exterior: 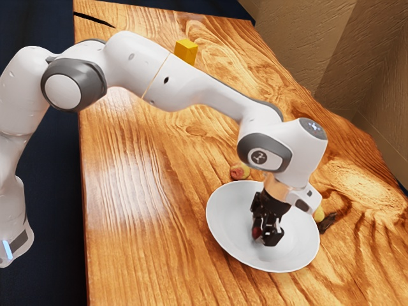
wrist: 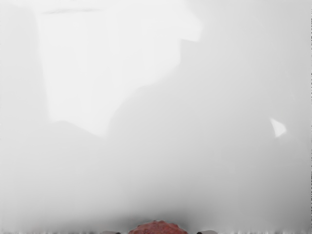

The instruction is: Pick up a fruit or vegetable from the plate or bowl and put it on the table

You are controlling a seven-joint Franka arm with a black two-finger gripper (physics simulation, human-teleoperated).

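Reaching down inside white bowl (exterior: 222, 220): black gripper (exterior: 266, 237), at end of white arm (exterior: 188, 83). Grip state: cannot tell whether wide or closed on anything. Bowl contents: dark red fruit (exterior: 256, 233), right at gripper; wrist view gives its bumpy top at lower edge, against pale bowl surface. Just outside bowl, on wooden table (exterior: 140, 242): red-and-yellow round fruit (exterior: 240, 171); at exterior view's right, yellow item (exterior: 319, 216) beside dark brown item (exterior: 327, 222). Well apart: yellow block (exterior: 186, 51).
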